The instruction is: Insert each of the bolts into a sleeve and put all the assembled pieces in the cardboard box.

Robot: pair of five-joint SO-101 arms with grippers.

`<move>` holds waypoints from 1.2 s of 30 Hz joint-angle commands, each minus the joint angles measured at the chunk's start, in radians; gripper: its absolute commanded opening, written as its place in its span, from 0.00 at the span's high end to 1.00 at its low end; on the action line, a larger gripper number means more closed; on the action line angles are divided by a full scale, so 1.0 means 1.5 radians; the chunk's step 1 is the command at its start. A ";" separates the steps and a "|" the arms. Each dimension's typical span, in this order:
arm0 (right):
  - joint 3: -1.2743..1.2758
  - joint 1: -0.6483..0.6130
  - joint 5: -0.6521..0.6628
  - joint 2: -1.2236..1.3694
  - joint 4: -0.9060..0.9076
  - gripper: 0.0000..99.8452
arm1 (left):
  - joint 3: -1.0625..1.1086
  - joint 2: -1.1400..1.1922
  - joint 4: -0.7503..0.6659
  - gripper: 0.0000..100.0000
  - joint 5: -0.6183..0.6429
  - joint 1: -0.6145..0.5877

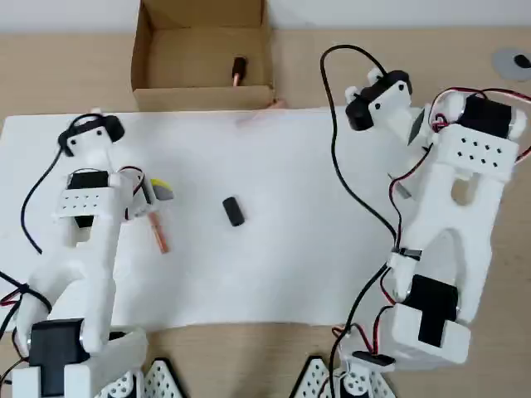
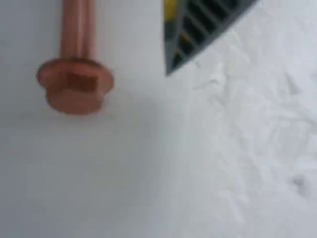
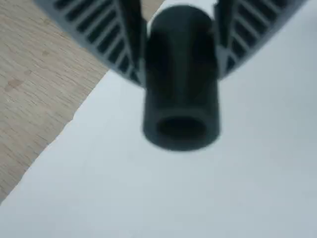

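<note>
Right gripper (image 3: 181,75) clamps 1 black sleeve (image 3: 181,111): short tube, open bore facing camera, over white sheet (image 3: 237,198) near its edge. Left gripper (image 1: 154,194) spread, gripping nothing. Copper bolt (image 2: 74,84), flanged head, lies flat just beside its finger (image 2: 198,29). 2nd sleeve (image 1: 234,211) lies mid-sheet, apart from both arms. Cardboard box (image 1: 203,98) at far side of table (image 1: 50,75) holds 1 assembled piece (image 1: 239,70).

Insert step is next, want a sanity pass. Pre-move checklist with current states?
1. Black cylindrical sleeve clamped in right gripper: ok.
2. Its bore facing outward, unblocked: ok.
3. Copper flanged bolt held by left gripper: not ok, it lies on the white mat.
4. Left gripper ready to grasp: cannot tell.
5. Second black sleeve lying apart from both arms: ok.
6. Open-topped cardboard box unobstructed: ok.
</note>
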 commanded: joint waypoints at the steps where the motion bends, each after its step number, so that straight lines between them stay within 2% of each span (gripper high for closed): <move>1: -0.001 0.010 0.007 -0.034 -0.005 0.99 | -0.003 -0.015 -0.010 0.68 0.088 0.000; 7: -0.001 0.010 0.007 -0.034 -0.006 0.99 | 0.018 -0.003 -0.029 0.69 0.110 0.003; 14: -0.001 0.010 0.007 -0.034 -0.006 0.99 | -0.012 0.093 -0.028 0.85 0.110 0.003; 21: -0.001 0.010 0.007 -0.034 -0.006 0.99 | -0.106 0.149 0.087 0.93 0.111 0.018; 25: -0.001 0.010 0.007 -0.034 -0.006 0.99 | -0.134 0.175 0.113 0.98 0.110 0.025; 31: -0.001 0.011 0.007 -0.034 -0.004 0.99 | -0.140 0.163 0.114 0.99 0.108 0.024; 36: -0.001 0.011 0.007 -0.034 -0.004 0.99 | -0.139 0.154 0.108 0.96 0.057 0.025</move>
